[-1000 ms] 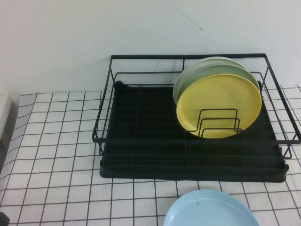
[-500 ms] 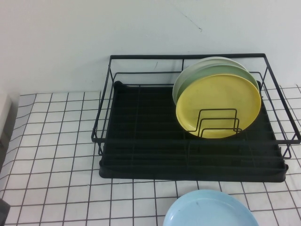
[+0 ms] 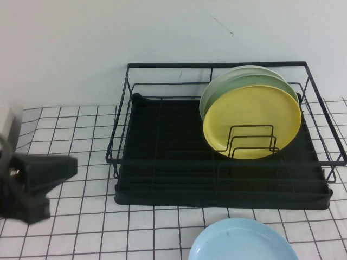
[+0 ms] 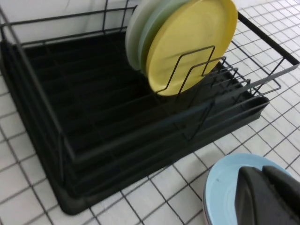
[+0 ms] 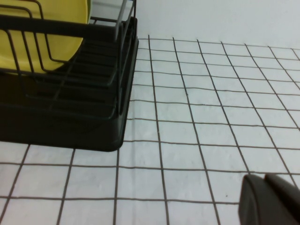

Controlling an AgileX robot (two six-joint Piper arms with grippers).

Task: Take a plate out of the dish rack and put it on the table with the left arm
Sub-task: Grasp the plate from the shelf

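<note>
Just arrived at the table's point(image 3: 81, 227) left edge — left gripper point(image 3: 51, 173), fingers pressed together; right gripper point(image 5: 276, 199) unclear — yellow plate point(image 3: 252, 122) untouched in dish rack point(image 3: 162, 173).

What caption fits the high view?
Shut left tool enters beside black wire dish rack holding round yellow plate.

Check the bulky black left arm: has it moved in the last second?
Yes. The left arm has swung into the high view from the left edge, now over the table, short of the black wire dish rack.

No writing anywhere.
I am reading no text, label, brand or number on anything I am looking at.
</note>
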